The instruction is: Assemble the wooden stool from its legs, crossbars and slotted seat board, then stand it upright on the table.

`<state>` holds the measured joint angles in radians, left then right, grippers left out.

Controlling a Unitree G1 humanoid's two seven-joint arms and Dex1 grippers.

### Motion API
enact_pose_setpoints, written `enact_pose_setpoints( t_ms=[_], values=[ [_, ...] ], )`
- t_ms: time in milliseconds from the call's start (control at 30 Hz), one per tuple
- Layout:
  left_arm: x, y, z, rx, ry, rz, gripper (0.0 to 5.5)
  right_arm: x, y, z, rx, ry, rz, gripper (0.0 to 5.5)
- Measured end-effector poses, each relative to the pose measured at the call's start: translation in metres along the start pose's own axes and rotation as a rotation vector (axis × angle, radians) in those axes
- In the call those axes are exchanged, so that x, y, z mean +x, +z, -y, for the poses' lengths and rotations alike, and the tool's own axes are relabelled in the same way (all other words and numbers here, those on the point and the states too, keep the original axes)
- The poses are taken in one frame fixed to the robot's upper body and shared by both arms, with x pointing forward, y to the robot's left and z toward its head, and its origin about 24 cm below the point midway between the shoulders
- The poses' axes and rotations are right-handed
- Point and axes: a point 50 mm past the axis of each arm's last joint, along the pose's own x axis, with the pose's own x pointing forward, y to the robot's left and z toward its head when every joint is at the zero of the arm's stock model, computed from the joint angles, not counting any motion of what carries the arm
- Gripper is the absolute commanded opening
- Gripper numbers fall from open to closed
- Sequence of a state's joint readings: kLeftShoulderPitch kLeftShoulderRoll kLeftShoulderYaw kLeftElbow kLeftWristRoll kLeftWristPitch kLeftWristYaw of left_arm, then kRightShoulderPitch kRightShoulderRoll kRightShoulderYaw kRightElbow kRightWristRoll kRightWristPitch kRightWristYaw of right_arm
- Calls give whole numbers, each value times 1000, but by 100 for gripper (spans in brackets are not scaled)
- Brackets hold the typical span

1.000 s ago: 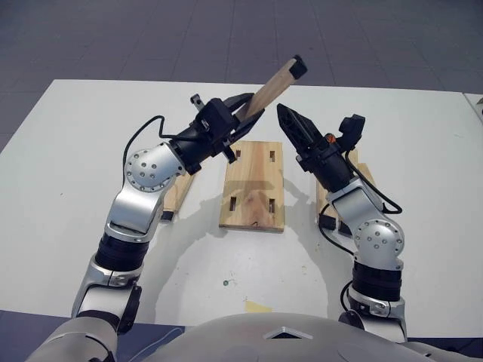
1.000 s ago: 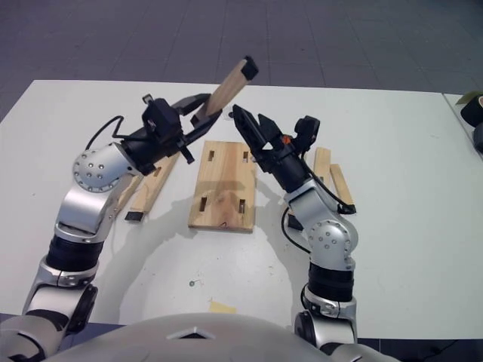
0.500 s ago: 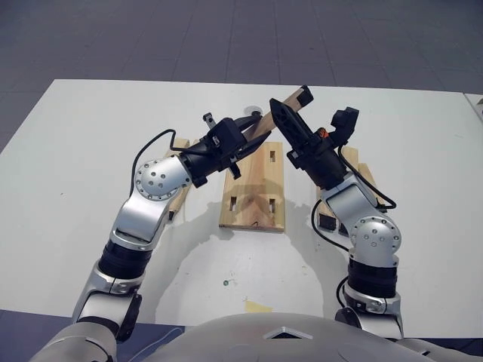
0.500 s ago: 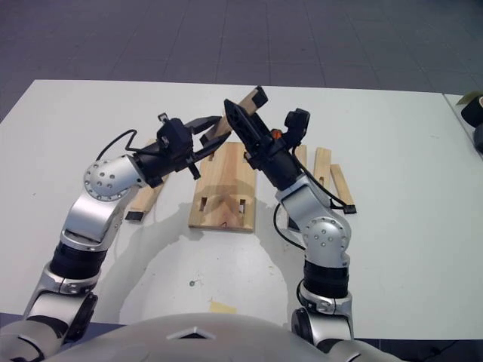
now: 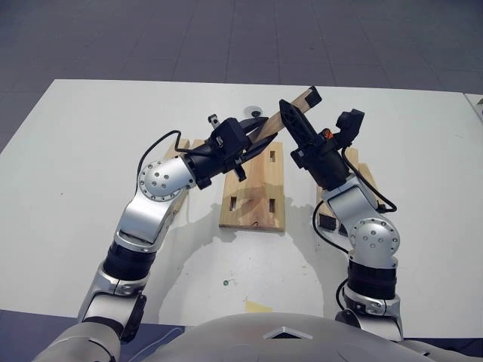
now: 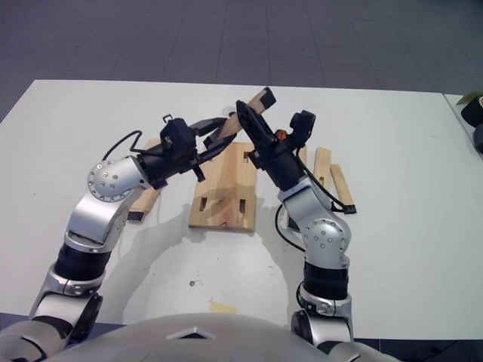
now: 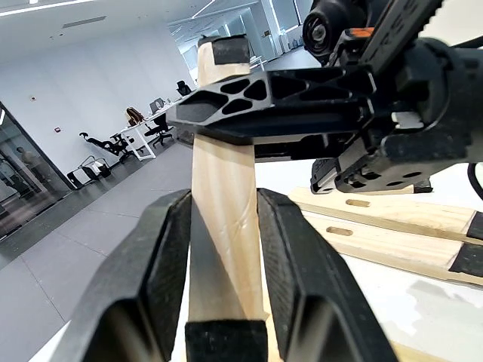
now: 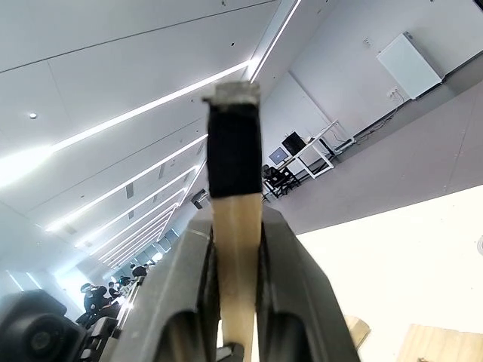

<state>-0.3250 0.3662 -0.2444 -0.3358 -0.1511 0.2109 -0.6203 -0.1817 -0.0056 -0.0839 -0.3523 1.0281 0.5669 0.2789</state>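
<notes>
Pale tan crossbar (image 7: 219, 196) with black end caps; honey-coloured seat board (image 5: 253, 205), streaky grain, dark slots; white bench (image 5: 83, 151); dark grey tiled floor (image 5: 151, 38).

White worktop (image 5: 68, 166), matte. Dark grey tiled floor (image 5: 189, 38) beyond its far edge. White ceiling (image 8: 113, 45) with long light strips (image 8: 143, 111). Pale walls (image 7: 90, 75). Office desks and black chairs (image 7: 124, 139) well apart from the worktop.

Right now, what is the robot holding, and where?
A wooden crossbar: the left gripper pinches its lower part, the right gripper its upper part.
</notes>
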Motion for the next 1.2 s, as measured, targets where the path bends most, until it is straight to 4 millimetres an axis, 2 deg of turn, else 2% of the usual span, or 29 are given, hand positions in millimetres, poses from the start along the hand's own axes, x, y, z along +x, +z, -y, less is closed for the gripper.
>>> enact_pose_setpoints(
  t_ms=[67, 100, 167, 267, 367, 433, 500, 567, 633, 833, 1200],
  values=[
    [0, -1, 0, -4, 2, -3, 131, 0, 0, 1, -7, -5, 3, 41],
    [0, -1, 0, -8, 3, -7, 167, 0, 0, 1, -9, -9, 2, 41],
    [0, -2, 0, -32, 5, -13, 191, 0, -1, 3, -14, -20, 8, 41],
    [-4, 1, -8, -113, 64, 33, 238, -4, 13, 20, -86, -193, 130, 41],
    [-8, 18, -33, -243, 210, 162, 298, -29, 34, 55, -182, -484, 249, 41],
    [-15, 29, -58, -289, 343, 224, 334, -51, 41, 66, -209, -584, 275, 41],
    [-23, 24, -78, -321, 490, 207, 373, -69, 42, 69, -237, -647, 267, 41],
    [-36, 10, -92, -335, 648, 137, 411, -87, 39, 74, -253, -718, 242, 41],
    [-40, 2, -94, -332, 704, 92, 450, -96, 35, 76, -244, -764, 222, 41],
    [-34, -11, -81, -336, 693, 25, 540, -107, 27, 80, -258, -833, 181, 41],
    [-29, -15, -73, -332, 676, 0, 540, -98, 24, 82, -342, -844, 153, 41]
  ],
)
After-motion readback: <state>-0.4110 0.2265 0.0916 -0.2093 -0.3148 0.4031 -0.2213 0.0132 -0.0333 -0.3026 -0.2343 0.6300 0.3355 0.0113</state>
